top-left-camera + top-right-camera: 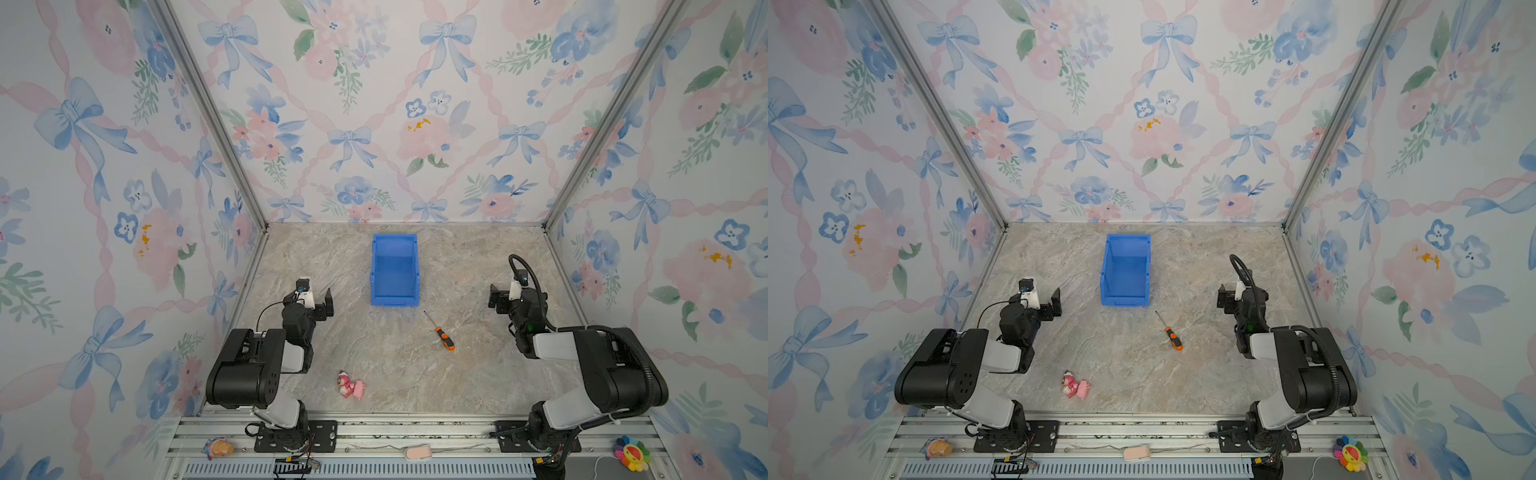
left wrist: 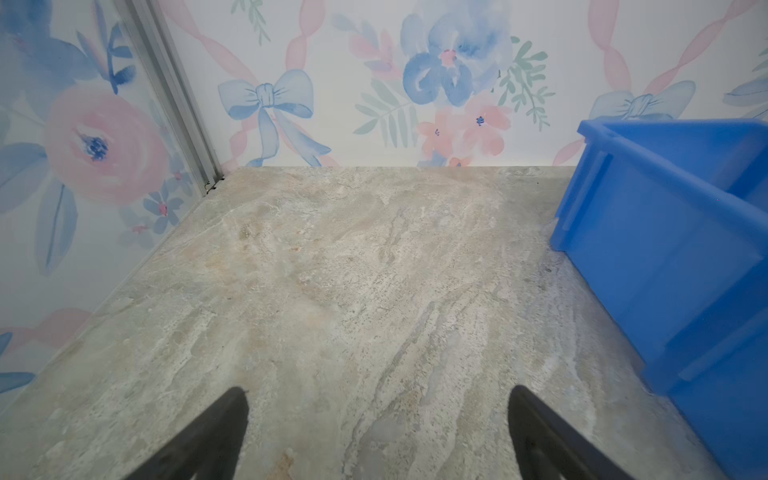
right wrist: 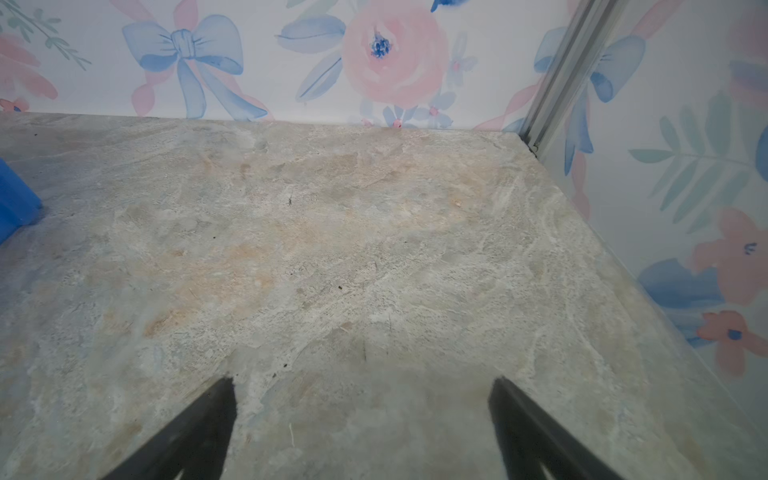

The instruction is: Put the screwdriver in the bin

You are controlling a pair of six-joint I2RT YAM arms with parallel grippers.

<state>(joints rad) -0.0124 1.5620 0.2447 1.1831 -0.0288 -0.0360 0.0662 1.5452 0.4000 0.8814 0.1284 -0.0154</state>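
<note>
So, bin [image 1: 395,300]: smooth blue plastic, boxy.
screwdriver [image 1: 439,331]: I saw it on veined stone-look tabletop [image 1: 374,345], near bin's lip; handle perhaps ribbed.
left gripper [image 2: 378,390]: stood wide, empty.
right gripper [image 3: 363,380]: stood wide, empty.

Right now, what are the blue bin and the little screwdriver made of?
The bin looks like molded plastic: even bright blue, smooth walls with ribbed edges. The screwdriver has a thin dark shaft, probably metal, and an orange-and-black handle, likely plastic or rubber; too small to tell.

Bright, even light, soft shadows, wrist views slightly blurred.
</note>
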